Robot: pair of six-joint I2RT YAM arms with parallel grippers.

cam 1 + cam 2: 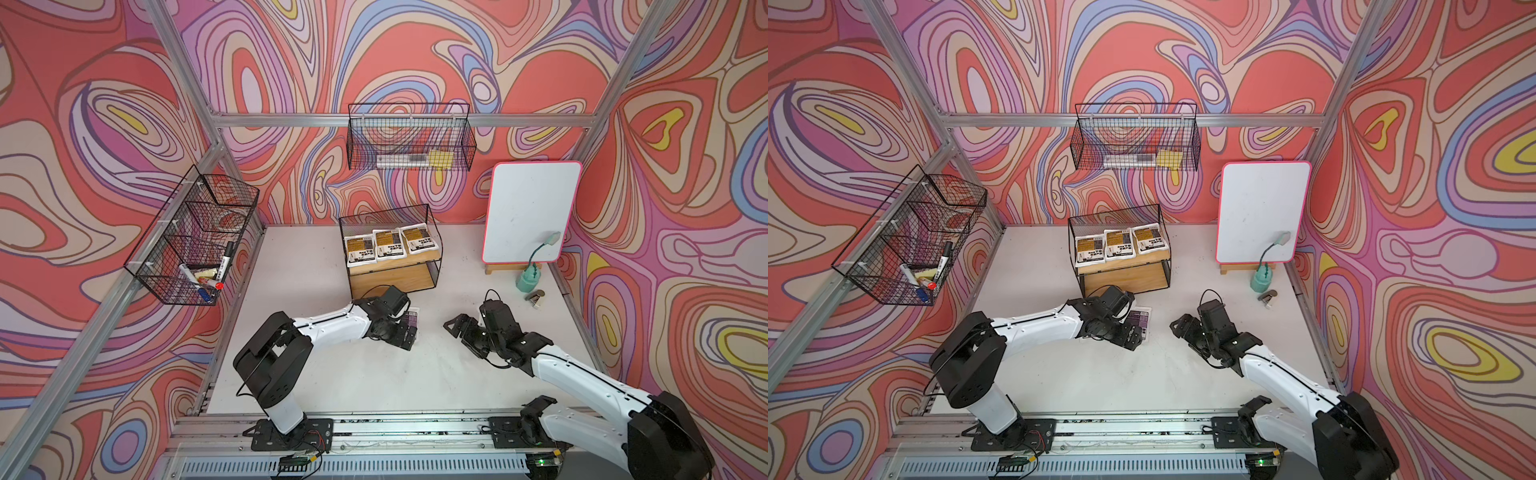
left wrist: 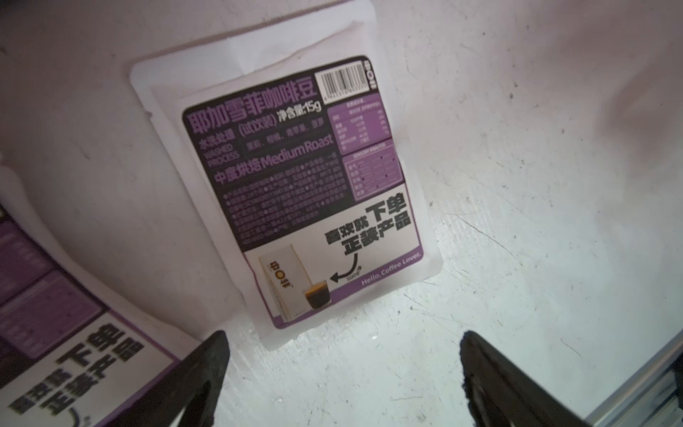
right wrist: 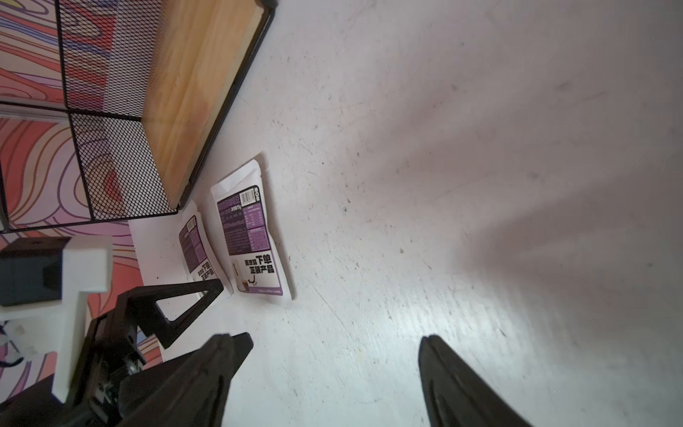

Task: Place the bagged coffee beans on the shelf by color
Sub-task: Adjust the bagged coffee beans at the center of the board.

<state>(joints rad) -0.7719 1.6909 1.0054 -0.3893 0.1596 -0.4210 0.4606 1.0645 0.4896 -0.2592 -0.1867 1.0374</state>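
Purple-labelled flat white coffee pouch (image 2: 292,185) lies on the table (image 2: 517,185) just ahead of our left end effector (image 2: 345,338), long axis running away from it; we hold both jaws wide, empty, the right end effector (image 3: 336,340) farther off.

Pink-edged whiteboard (image 1: 528,208) stands behind a green jar (image 1: 528,284); a wire basket (image 1: 166,232) holds markers (image 1: 224,259).
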